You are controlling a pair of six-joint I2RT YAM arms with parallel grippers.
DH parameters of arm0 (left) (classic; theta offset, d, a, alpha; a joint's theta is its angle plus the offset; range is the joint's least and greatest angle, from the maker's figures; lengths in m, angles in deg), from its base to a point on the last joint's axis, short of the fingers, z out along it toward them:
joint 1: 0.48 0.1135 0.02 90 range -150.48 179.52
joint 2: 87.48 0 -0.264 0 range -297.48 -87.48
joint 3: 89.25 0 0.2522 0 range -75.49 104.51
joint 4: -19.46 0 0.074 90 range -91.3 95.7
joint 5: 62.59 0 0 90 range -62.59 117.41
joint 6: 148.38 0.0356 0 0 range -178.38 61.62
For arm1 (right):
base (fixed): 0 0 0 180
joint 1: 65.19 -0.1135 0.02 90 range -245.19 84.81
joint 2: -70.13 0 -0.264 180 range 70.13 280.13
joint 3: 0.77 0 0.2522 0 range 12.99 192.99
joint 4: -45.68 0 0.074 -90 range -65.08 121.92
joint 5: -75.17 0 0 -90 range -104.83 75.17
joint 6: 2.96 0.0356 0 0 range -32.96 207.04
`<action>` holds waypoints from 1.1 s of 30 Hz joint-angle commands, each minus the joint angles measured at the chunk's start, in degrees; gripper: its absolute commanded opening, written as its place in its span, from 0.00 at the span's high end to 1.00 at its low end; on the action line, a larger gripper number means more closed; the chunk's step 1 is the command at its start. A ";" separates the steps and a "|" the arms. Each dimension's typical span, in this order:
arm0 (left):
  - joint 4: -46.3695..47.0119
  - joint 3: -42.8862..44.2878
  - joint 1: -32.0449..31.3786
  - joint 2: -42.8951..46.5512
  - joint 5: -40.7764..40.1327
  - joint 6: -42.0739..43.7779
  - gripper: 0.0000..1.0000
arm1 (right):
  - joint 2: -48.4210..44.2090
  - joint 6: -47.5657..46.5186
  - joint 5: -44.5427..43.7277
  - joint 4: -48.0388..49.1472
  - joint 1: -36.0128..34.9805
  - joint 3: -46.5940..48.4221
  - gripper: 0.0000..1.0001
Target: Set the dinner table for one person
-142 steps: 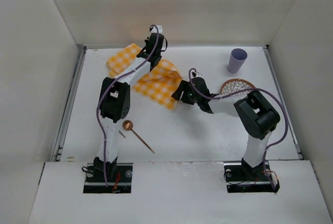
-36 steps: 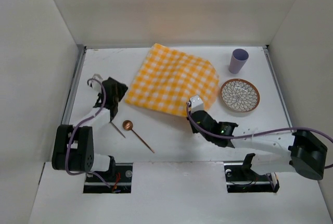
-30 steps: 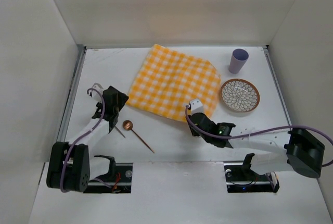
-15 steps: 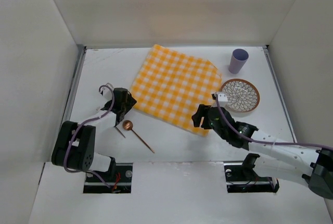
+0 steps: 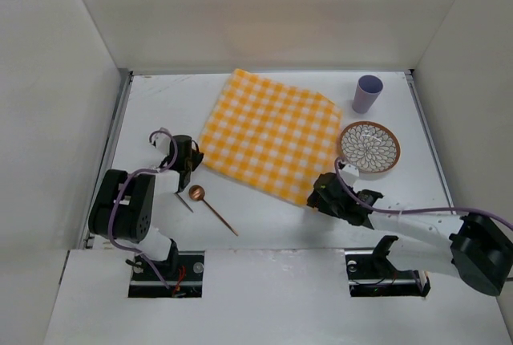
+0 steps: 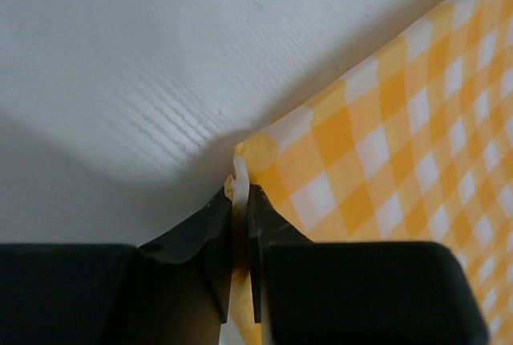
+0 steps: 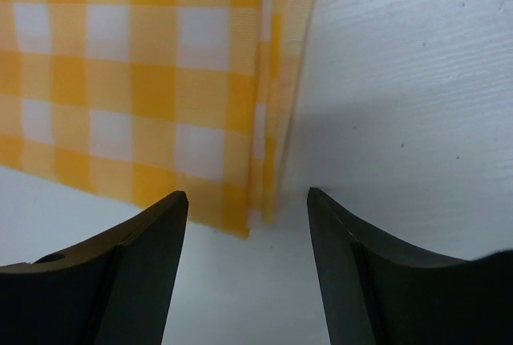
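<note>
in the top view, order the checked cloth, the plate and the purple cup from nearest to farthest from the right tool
1. checked cloth: its near corner lies right at the right tool, on the tool's left.
2. patterned plate: farther back, on the right side of the table.
3. purple cup: at the far right, behind the plate.

You have the cloth (image 5: 272, 140) lying flat on the dinner table (image 5: 264, 217), toward the far middle. The plate (image 5: 369, 147) sits just beside the cloth's right edge, and the cup (image 5: 367, 93) stands behind the plate, off the cloth's far-right corner. In front of the cloth's left corner lies the spoon (image 5: 210, 206) — near, but apart. Your left gripper (image 5: 192, 160) sits at the cloth's left corner, pinching it; your right gripper (image 5: 321, 198) sits at the near-right corner, fingers spread either side of it.
</note>
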 commanded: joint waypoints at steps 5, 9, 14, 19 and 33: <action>1.52 -8.39 2.31 5.27 0.52 -1.50 0.91 | 9.07 -2.94 5.14 10.77 6.77 2.95 0.70; 0.30 -10.16 1.52 9.05 0.52 -1.41 0.91 | 14.79 -10.32 4.27 14.65 14.59 8.39 0.87; -6.64 -10.07 -0.41 14.32 0.26 -0.71 0.90 | 19.37 -15.17 4.18 16.50 21.37 14.91 0.96; -10.25 -10.33 -1.73 17.93 -0.36 0.43 0.89 | 14.81 -15.26 3.47 15.36 21.47 11.06 0.97; -19.99 -11.04 -12.27 24.24 -6.94 0.00 0.89 | -0.66 -12.27 3.74 9.38 21.99 0.33 0.97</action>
